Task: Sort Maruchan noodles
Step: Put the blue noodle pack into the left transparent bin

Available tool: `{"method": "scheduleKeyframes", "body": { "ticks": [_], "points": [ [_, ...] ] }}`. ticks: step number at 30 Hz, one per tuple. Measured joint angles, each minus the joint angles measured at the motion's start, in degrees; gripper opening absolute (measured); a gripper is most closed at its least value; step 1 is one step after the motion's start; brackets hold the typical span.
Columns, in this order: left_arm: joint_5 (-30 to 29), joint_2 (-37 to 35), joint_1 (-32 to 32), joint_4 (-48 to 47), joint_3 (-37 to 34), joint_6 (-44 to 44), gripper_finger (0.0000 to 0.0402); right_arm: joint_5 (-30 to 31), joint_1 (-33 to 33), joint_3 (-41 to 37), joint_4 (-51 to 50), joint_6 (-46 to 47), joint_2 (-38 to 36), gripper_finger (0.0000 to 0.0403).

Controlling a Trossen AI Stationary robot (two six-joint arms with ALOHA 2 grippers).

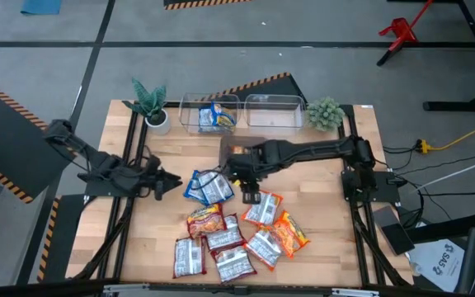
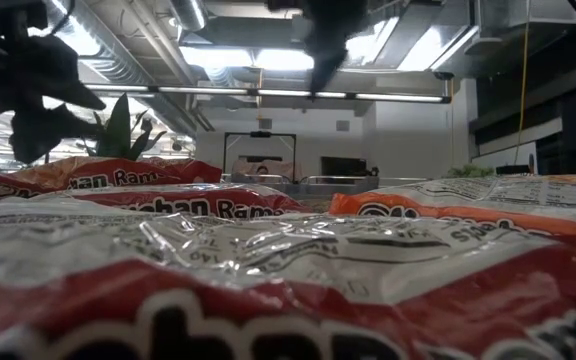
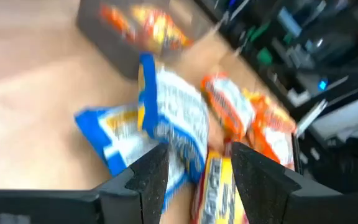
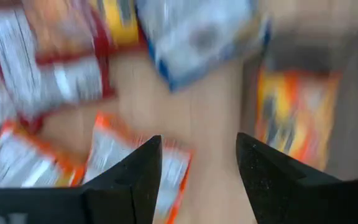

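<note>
Right claw (image 1: 251,196) open, empty, above noodle packets (image 1: 236,238) on surface (image 1: 320,165). Left claw (image 1: 171,182) open beside blue packets (image 1: 209,187).

The wooden counter (image 1: 163,231) carries Maruchan noodles (image 1: 229,231) heaped near its front, two clear bins (image 1: 242,113) behind them between two potted plants (image 1: 149,105).

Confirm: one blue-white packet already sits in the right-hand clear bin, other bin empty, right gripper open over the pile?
Not quite. The blue-white packet sits in the left-hand clear bin, as the high view shows; the right-hand bin is the empty one. The rest stands: the right gripper hangs open over the pile, holding nothing.
</note>
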Motion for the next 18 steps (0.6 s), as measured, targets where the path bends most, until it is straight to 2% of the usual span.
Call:
{"method": "scheduleKeyframes", "body": {
  "ticks": [4,7,9,12,15,18],
  "points": [
    [7.1,4.6,1.9,-2.2,2.2,-2.9,0.0167,-2.8,-3.5,0.0,15.8,-9.8,0.3,0.0191],
    [11.3,7.3,2.8,-2.0,2.3,-3.7,0.0167,-10.8,-6.9,0.0,25.3,-10.3,0.9,0.0191],
    [11.7,9.2,3.0,-2.0,2.3,-4.4,0.0167,-16.6,-8.6,0.0,28.7,-10.2,1.7,0.0191],
    [10.5,11.3,3.0,-2.0,2.3,-4.4,0.0167,-22.0,-9.7,0.0,32.8,-11.9,4.1,0.0200],
    [9.2,12.7,3.2,-1.8,2.3,-5.1,0.0167,-23.0,-10.0,0.0,35.1,-14.3,6.6,0.0232],
    [9.1,13.5,3.2,-1.7,2.3,-7.2,0.0167,-22.6,-9.9,0.2,36.0,-15.0,9.4,0.0282]
  ]
}}
